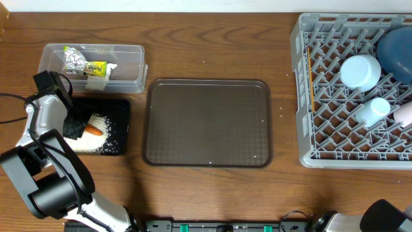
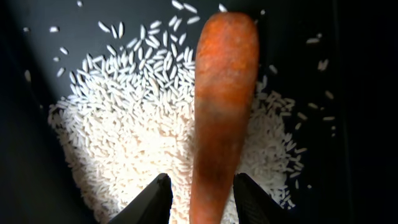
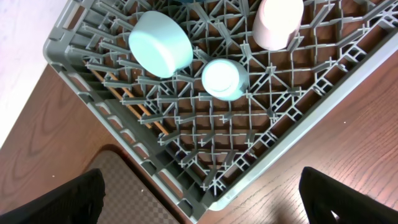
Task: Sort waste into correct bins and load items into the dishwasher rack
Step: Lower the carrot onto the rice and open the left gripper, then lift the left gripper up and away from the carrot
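The black tray [image 1: 120,108] holds an orange carrot [image 2: 221,93] on rice [image 2: 124,143].

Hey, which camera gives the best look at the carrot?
The left wrist view: the carrot fills the frame, lying on rice in the black tray. Overhead shows it only as a small orange sliver. The right wrist view misses it.

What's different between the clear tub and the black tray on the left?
The clear tub has see-through raised walls; the black tray is opaque and shallow. The tub holds a wrapper and tissue; the tray holds rice and a carrot. Both are rectangular and similar in size.
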